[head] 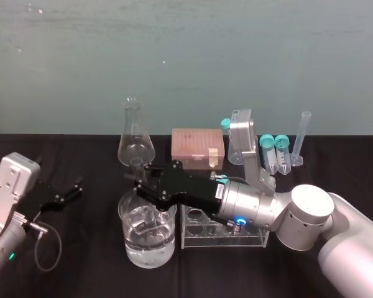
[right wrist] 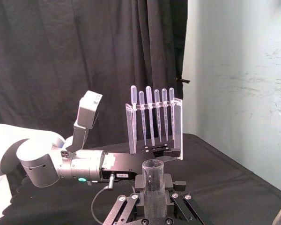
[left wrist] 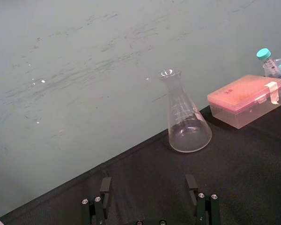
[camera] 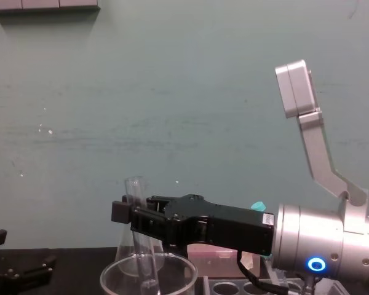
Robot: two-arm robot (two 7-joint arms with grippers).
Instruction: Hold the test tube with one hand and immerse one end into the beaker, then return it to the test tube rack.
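One wide, part-filled beaker (head: 129,247) anchors things. The test tube rack (head: 199,239) stands just right of it, and the spread left gripper (head: 62,197) lies well left. Above it the right gripper (head: 143,188) pinches the test tube (camera: 136,190) just below its mouth, base inside the beaker. This light, slick, brittle glass probably wants gentle pressure.

Clear test tube (camera: 134,189), slightly tilted, lower end inside glass beaker (head: 127,241) beside pale test tube rack (head: 198,239).
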